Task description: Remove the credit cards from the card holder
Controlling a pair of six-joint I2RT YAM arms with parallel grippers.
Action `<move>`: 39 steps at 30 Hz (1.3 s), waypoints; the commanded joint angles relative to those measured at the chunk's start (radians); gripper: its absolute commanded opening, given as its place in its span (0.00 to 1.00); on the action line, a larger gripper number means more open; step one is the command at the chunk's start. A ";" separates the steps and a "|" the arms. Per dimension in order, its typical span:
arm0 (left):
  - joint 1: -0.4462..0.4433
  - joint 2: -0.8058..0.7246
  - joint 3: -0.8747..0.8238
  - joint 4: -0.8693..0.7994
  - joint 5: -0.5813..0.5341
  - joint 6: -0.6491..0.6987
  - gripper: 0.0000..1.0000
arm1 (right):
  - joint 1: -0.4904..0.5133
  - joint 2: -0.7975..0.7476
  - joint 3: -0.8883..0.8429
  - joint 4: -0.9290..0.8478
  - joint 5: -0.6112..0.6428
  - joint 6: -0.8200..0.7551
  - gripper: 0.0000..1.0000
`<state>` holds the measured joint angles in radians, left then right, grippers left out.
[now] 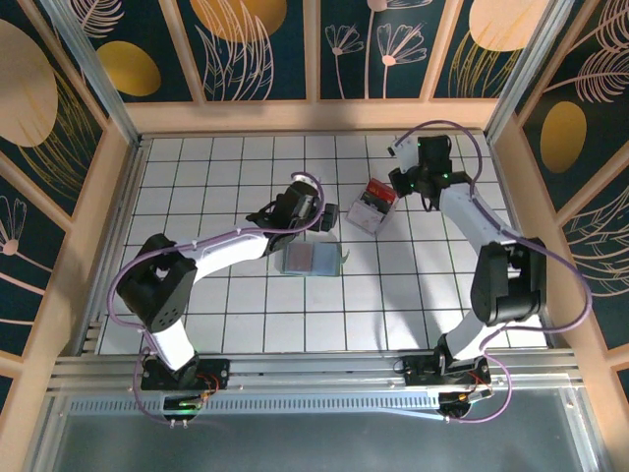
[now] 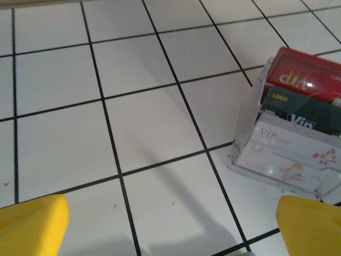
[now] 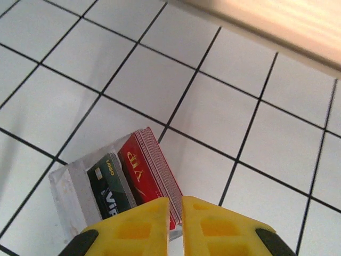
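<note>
The card holder [image 1: 298, 259] is a flat grey-blue wallet lying open on the tiles at the centre of the top view. A reddish credit card [image 1: 320, 258] shows on its left half. My left gripper [image 1: 329, 218] hangs just beyond it with its jaws wide open and nothing between them. In the left wrist view the left gripper [image 2: 170, 229] has bare tile between its yellow fingertips [image 2: 32, 224]. My right gripper [image 1: 403, 184] is at the far right. In the right wrist view the right gripper [image 3: 176, 213] is shut to a thin slit over a stack of red cards [image 3: 149, 165].
A clear plastic box [image 1: 373, 206] stands at the back right with red, dark green and white cards inside. The same box [image 2: 287, 128] sits to the right of my left gripper. The wooden wall [image 3: 277, 26] runs behind it. Open tiles lie to the left and near side.
</note>
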<state>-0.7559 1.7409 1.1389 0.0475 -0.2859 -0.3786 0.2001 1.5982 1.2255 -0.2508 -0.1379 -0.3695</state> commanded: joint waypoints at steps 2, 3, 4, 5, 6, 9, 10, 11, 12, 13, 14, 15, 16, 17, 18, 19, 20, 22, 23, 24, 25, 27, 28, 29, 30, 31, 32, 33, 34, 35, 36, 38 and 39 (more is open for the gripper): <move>0.000 -0.081 -0.040 -0.018 -0.089 -0.052 0.99 | 0.067 -0.090 -0.064 0.086 0.144 0.220 0.11; 0.000 -0.095 -0.050 -0.019 -0.100 -0.062 0.99 | 0.107 -0.115 -0.093 0.106 0.215 0.249 0.14; 0.000 -0.110 -0.062 -0.017 -0.108 -0.076 0.99 | 0.155 -0.136 -0.123 0.128 0.302 0.281 0.23; 0.002 -0.122 -0.075 -0.017 -0.119 -0.088 0.99 | 0.199 -0.151 -0.141 0.133 0.363 0.306 0.31; 0.005 -0.139 -0.090 -0.017 -0.131 -0.107 0.99 | 0.243 -0.163 -0.150 0.124 0.415 0.346 0.34; 0.021 -0.191 -0.149 -0.017 -0.155 -0.176 0.99 | 0.321 -0.181 -0.171 0.087 0.438 0.506 0.37; 0.033 -0.209 -0.172 -0.018 -0.149 -0.200 0.99 | 0.341 -0.185 -0.182 0.079 0.431 0.563 0.36; 0.047 -0.224 -0.202 -0.020 -0.142 -0.222 0.99 | 0.369 -0.185 -0.190 0.072 0.428 0.608 0.35; 0.066 -0.246 -0.231 -0.023 -0.129 -0.250 0.99 | 0.396 -0.181 -0.198 0.061 0.434 0.654 0.34; 0.088 -0.268 -0.264 -0.019 -0.114 -0.279 0.99 | 0.430 -0.175 -0.204 0.053 0.449 0.698 0.34; 0.107 -0.288 -0.295 -0.012 -0.101 -0.299 0.99 | 0.459 -0.169 -0.210 0.045 0.459 0.732 0.35; 0.127 -0.314 -0.332 -0.003 -0.096 -0.323 0.99 | 0.490 -0.158 -0.213 0.041 0.461 0.768 0.35; 0.144 -0.341 -0.368 0.004 -0.098 -0.341 0.99 | 0.522 -0.142 -0.213 0.034 0.467 0.805 0.35; 0.153 -0.361 -0.392 0.002 -0.112 -0.357 0.99 | 0.548 -0.125 -0.209 0.024 0.471 0.832 0.35; 0.163 -0.385 -0.419 -0.006 -0.139 -0.374 0.99 | 0.578 -0.099 -0.195 0.006 0.473 0.860 0.35; 0.168 -0.407 -0.441 -0.018 -0.167 -0.391 0.99 | 0.609 -0.067 -0.177 -0.020 0.482 0.889 0.35; 0.172 -0.428 -0.457 -0.027 -0.193 -0.403 0.99 | 0.634 -0.043 -0.159 -0.042 0.485 0.909 0.35; 0.179 -0.474 -0.498 -0.031 -0.233 -0.421 0.99 | 0.693 0.024 -0.118 -0.080 0.494 0.947 0.35; 0.185 -0.502 -0.519 -0.027 -0.248 -0.427 0.99 | 0.720 0.058 -0.092 -0.102 0.498 0.968 0.35; 0.191 -0.527 -0.537 -0.020 -0.256 -0.430 0.99 | 0.747 0.093 -0.066 -0.124 0.501 0.985 0.35; 0.197 -0.547 -0.552 -0.014 -0.261 -0.431 0.99 | 0.765 0.120 -0.045 -0.136 0.499 0.998 0.35; 0.213 -0.584 -0.577 -0.011 -0.269 -0.438 0.99 | 0.804 0.179 -0.004 -0.151 0.495 1.015 0.35; 0.223 -0.596 -0.584 -0.011 -0.266 -0.441 0.99 | 0.817 0.199 0.007 -0.149 0.490 1.018 0.36; 0.234 -0.606 -0.594 -0.011 -0.260 -0.444 0.99 | 0.827 0.218 0.020 -0.143 0.484 1.020 0.37; 0.247 -0.612 -0.602 -0.011 -0.253 -0.446 0.99 | 0.836 0.236 0.031 -0.137 0.477 1.023 0.40; 0.257 -0.616 -0.607 -0.013 -0.249 -0.448 0.99 | 0.841 0.251 0.039 -0.135 0.473 1.024 0.42; 0.267 -0.618 -0.613 -0.015 -0.242 -0.451 0.99 | 0.845 0.264 0.050 -0.133 0.468 1.024 0.45; 0.275 -0.620 -0.619 -0.016 -0.237 -0.453 0.99 | 0.846 0.279 0.061 -0.134 0.466 1.022 0.47; 0.281 -0.620 -0.623 -0.017 -0.233 -0.456 0.99 | 0.846 0.289 0.069 -0.138 0.467 1.022 0.48; 0.285 -0.621 -0.628 -0.017 -0.230 -0.459 0.99 | 0.846 0.302 0.077 -0.142 0.470 1.019 0.50; 0.288 -0.620 -0.631 -0.016 -0.231 -0.462 0.99 | 0.846 0.315 0.087 -0.150 0.475 1.015 0.51; 0.290 -0.618 -0.634 -0.015 -0.229 -0.464 0.99 | 0.846 0.340 0.107 -0.168 0.484 1.007 0.51; 0.290 -0.617 -0.634 -0.014 -0.228 -0.465 0.99 | 0.846 0.355 0.119 -0.179 0.488 1.001 0.52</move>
<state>-0.4717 1.1320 0.5137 0.0250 -0.5125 -0.8185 1.0470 1.9167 1.3010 -0.3759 0.3149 0.6205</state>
